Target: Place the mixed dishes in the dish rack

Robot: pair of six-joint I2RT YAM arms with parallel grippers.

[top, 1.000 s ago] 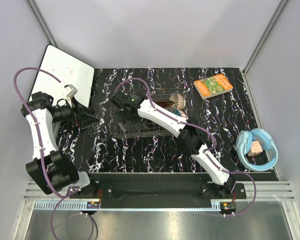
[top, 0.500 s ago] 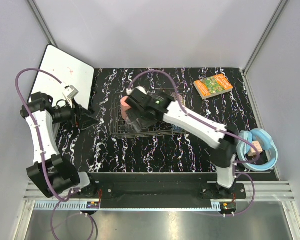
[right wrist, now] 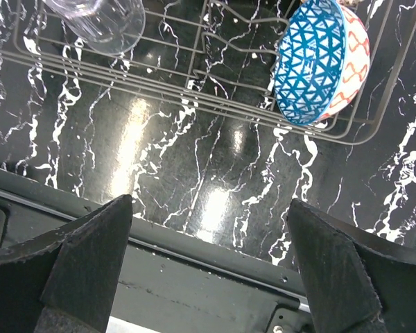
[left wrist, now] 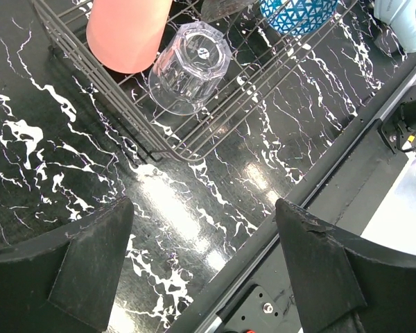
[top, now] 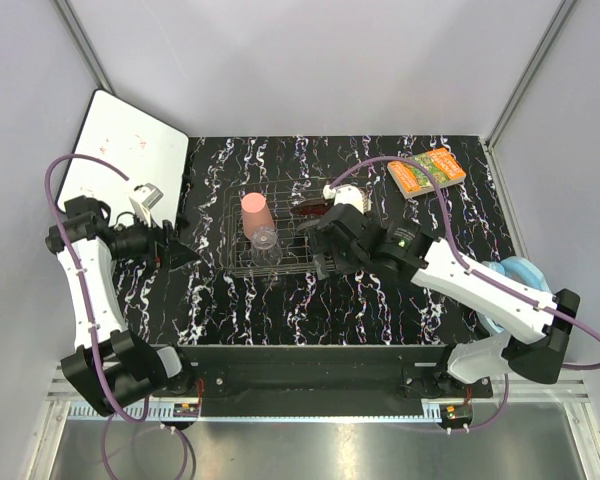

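Note:
The dark wire dish rack [top: 290,262] stands mid-table. In its left part a pink cup [top: 255,212] lies above a small clear glass [top: 266,248]; both show in the left wrist view, cup [left wrist: 128,31] and glass [left wrist: 191,66]. A red dish [top: 310,207] leans in the middle. The blue patterned bowl [right wrist: 310,64] stands on edge against the tan-red bowl [right wrist: 355,40] at the rack's right end. I cannot make out the clear glass plate. My right gripper [top: 325,265] is open and empty over the rack's near edge. My left gripper [top: 180,255] is open and empty, left of the rack.
An orange-green book [top: 427,170] lies at the back right. A light blue round thing [top: 520,290] sits at the right edge. A white board [top: 125,150] leans at the back left. The black base rail [top: 300,355] runs along the near edge.
My right gripper has let go of the pink cup, which stays in the rack's left part, and the arm has pulled back to the right and nearer. The left arm shifted slightly.

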